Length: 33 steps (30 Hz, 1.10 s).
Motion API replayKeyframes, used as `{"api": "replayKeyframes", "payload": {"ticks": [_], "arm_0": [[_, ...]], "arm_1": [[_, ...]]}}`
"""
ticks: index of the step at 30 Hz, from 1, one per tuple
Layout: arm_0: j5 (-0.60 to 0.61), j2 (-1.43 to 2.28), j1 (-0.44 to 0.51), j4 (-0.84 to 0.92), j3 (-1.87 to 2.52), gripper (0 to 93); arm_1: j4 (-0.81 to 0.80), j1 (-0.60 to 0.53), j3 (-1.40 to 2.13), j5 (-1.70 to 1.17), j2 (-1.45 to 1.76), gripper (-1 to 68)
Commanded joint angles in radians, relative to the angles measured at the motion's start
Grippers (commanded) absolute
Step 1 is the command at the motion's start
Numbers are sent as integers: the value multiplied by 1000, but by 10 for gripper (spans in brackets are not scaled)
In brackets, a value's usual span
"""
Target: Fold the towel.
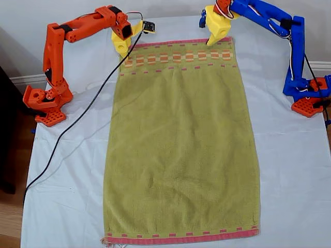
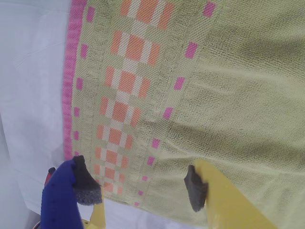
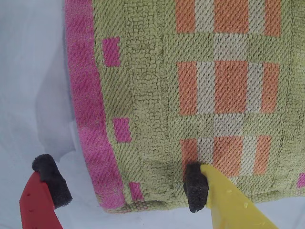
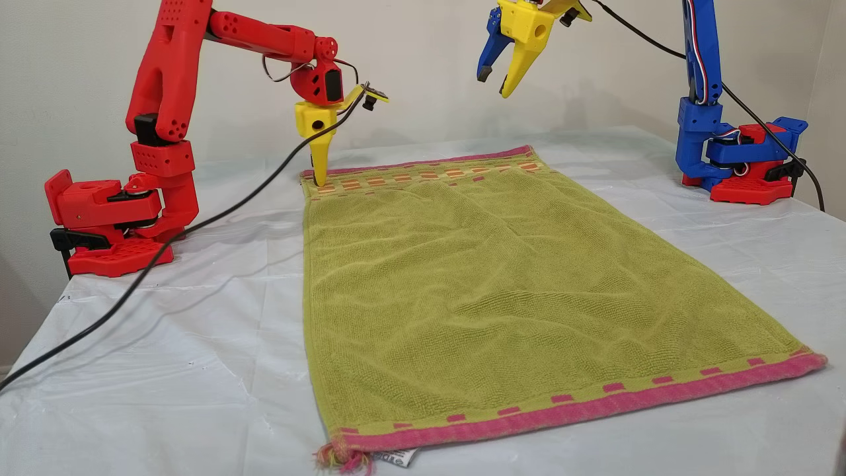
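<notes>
Towel (image 1: 181, 139) flat on white-sheeted table (image 1: 289, 170), long axis near-far | second gripper (image 3: 121, 188) jaws released, straddling far corner, exterior view's left | first gripper (image 2: 143, 188) jaws released, above opposite far corner.

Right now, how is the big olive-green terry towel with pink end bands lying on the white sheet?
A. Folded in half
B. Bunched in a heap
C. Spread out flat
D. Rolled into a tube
C: the olive-green terry towel lies open in one flat layer, with a pink band showing at each end.
</notes>
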Motion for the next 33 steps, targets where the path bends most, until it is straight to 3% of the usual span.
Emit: {"api": "replayKeyframes", "payload": {"ticks": [1,8,15,17,21,33], "arm_0": [[0,55,2,2,-64,553],[15,-2,9,2,-127,508],[29,-23,3,-14,-115,386],[28,-21,-5,-17,-101,303],[-23,-43,-21,11,-110,2],[-23,-66,-26,78,-199,1]], "arm_1": [[3,-14,-91,-5,23,398],[3,-21,-87,-6,20,399],[3,-20,-78,-9,18,399],[3,-21,-74,-9,17,399],[3,-23,-75,-9,9,395],[3,72,-109,-41,-87,383]]}}
